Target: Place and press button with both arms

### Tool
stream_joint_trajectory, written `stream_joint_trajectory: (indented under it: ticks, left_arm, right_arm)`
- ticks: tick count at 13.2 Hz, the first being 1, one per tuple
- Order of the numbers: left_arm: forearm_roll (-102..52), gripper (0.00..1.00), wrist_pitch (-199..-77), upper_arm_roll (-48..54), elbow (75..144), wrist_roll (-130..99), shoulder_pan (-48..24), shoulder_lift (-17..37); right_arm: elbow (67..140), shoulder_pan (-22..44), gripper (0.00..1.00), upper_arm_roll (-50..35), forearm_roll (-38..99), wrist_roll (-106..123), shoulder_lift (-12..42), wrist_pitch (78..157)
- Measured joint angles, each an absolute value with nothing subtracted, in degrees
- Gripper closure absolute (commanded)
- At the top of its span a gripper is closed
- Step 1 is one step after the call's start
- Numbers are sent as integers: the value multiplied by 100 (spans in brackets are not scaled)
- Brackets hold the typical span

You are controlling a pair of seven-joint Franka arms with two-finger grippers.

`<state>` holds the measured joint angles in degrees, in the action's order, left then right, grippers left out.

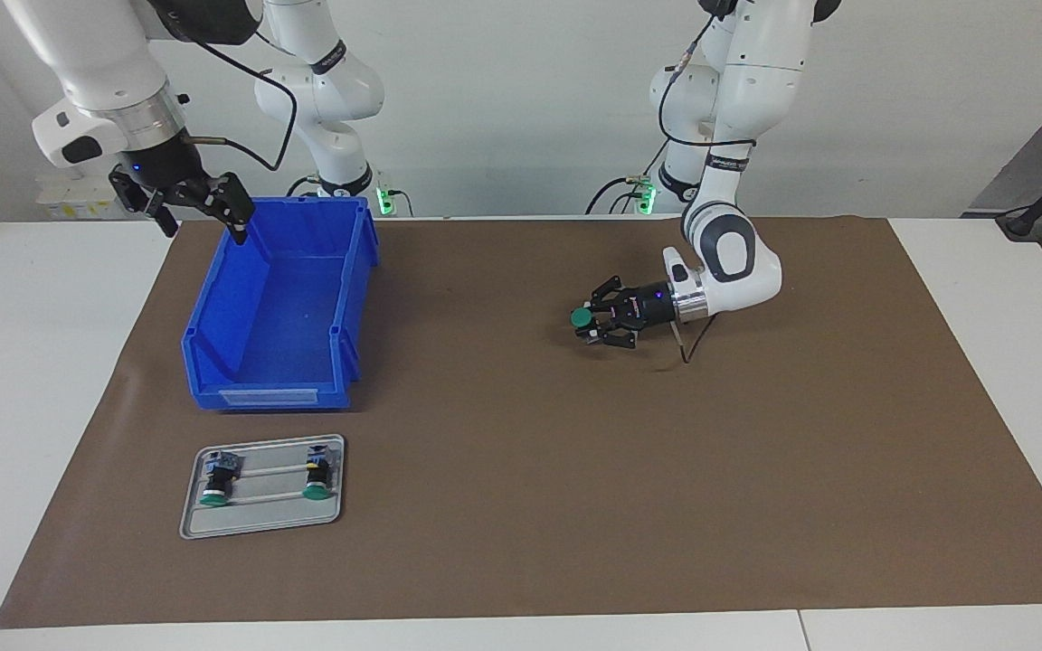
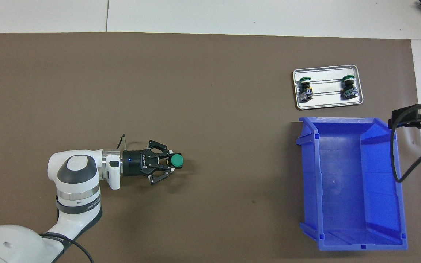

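Note:
A green-capped button (image 1: pixel 582 317) (image 2: pixel 176 160) is upright, cap up, low over the middle of the brown mat, and I cannot tell whether its base touches the mat. My left gripper (image 1: pixel 595 320) (image 2: pixel 172 161) lies level, opening around the button's black body. My right gripper (image 1: pixel 198 215) (image 2: pixel 420 117) hangs open and holds nothing, raised over the rim of the blue bin (image 1: pixel 268 393) (image 2: pixel 309 175) at the right arm's end of the table. Two more green-capped buttons (image 1: pixel 215 477) (image 2: pixel 305 87) lie on a small metal tray (image 1: pixel 263 523) (image 2: pixel 327 106).
The empty blue bin stands on the mat toward the right arm's end. The tray lies just farther from the robots than the bin. The brown mat (image 1: pixel 575 506) covers most of the white table.

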<state>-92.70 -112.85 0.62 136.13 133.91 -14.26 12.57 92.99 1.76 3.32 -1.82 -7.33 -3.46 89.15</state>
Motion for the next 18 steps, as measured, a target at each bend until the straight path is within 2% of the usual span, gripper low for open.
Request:
stream_joint_trajectory:
  ticks: [5, 6, 7, 14, 18]
  left_arm:
    - [-9273, 48, -11288, 61, 13767, 13548, -1426, 1257]
    - [-9275, 31, -11288, 60, 13768, 13556, -1425, 1257]
    - [-9277, 27, -11288, 60, 13768, 13562, -1425, 1256]
    - [-9285, 25, -11225, 95, 13874, 13564, -1426, 1247]
    - [-9343, 25, -10743, 95, 13886, 13117, -1415, 1160]
  right_arm:
    - [9299, 176, 0, 332, -182, -733, -346, 8915]
    - [9299, 176, 0, 332, -182, -733, -346, 8915]
    - [9299, 176, 0, 332, -182, -733, -346, 8915]
    - [9299, 176, 0, 332, -182, -733, -346, 8915]
    - [9299, 176, 0, 332, -182, -733, -346, 8915]
